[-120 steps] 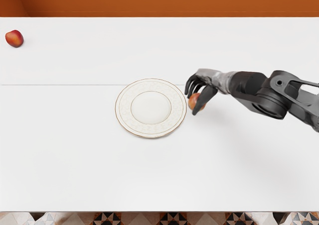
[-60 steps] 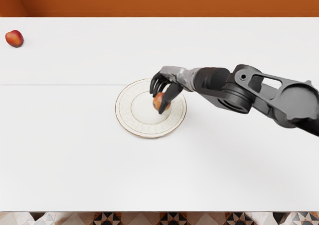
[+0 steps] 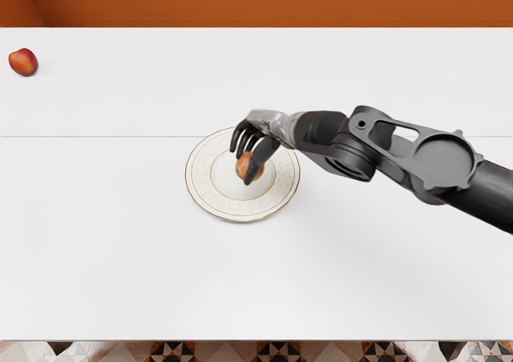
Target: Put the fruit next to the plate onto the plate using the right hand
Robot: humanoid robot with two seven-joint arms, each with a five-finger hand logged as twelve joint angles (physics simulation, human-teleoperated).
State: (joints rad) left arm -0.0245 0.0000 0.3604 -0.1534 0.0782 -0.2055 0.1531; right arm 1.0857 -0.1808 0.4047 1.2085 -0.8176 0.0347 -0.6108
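At far left, near the back edge of the white table (image 3: 120, 258), a stray red fruit (image 3: 23, 62) sits alone, well apart from everything else. Moving right, mid-table: round white plate (image 3: 195, 178) with a thin patterned rim, lying flat, with a faint seam line in the tabletop running behind it. Over the plate's centre well, near the middle, is the fruit (image 3: 243, 167), small and red-orange, only partly visible between dark fingers (image 3: 258, 155). Right hand (image 3: 256, 138) is clamped on it, fingers curled down around its top and sides. Can't tell if the fruit touches the plate surface or hangs just above it. Wrist passes over the plate's upper right rim. Right arm (image 3: 401, 158) stretches from there to the right edge of view, grey and black, one round joint just right of the plate, a bigger disc-shaped housing further right. Behind the table, orange wall (image 3: 256, 2); along the bottom, a strip of patterned floor (image 3: 272, 351).
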